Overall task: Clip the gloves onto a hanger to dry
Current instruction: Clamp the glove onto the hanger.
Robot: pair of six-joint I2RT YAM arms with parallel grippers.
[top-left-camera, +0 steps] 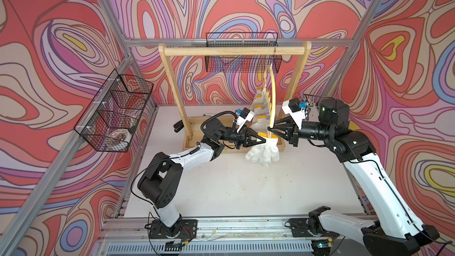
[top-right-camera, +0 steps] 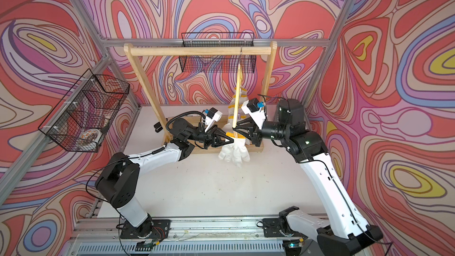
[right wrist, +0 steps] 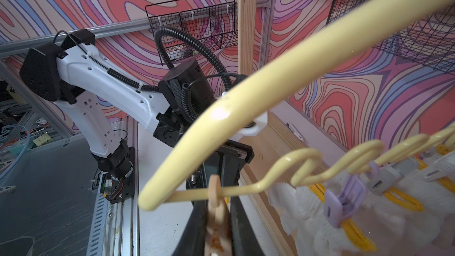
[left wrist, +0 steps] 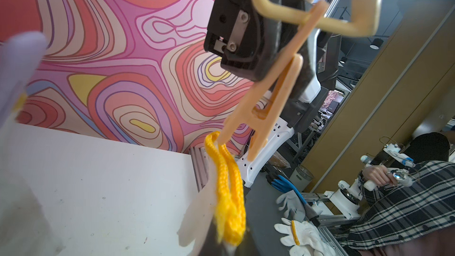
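The left hand point(top-left-camera: 265, 141) pinches a glove point(top-left-camera: 264, 155) by its cuff. The right hand point(top-left-camera: 269, 130) squeezes a clip point(left wrist: 246, 116) on the hanger point(top-left-camera: 273, 94).

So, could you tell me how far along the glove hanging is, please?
Done: several gloves already hang clipped on the hanger. In hand: the left pincer holds another glove up by its cuff while the right pincer squeezes the peach clip. Left: seating that cuff between the clip's prongs, then releasing.

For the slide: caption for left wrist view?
Right gripper pinches open the peach clip on the hanger, its mouth at the glove cuff.
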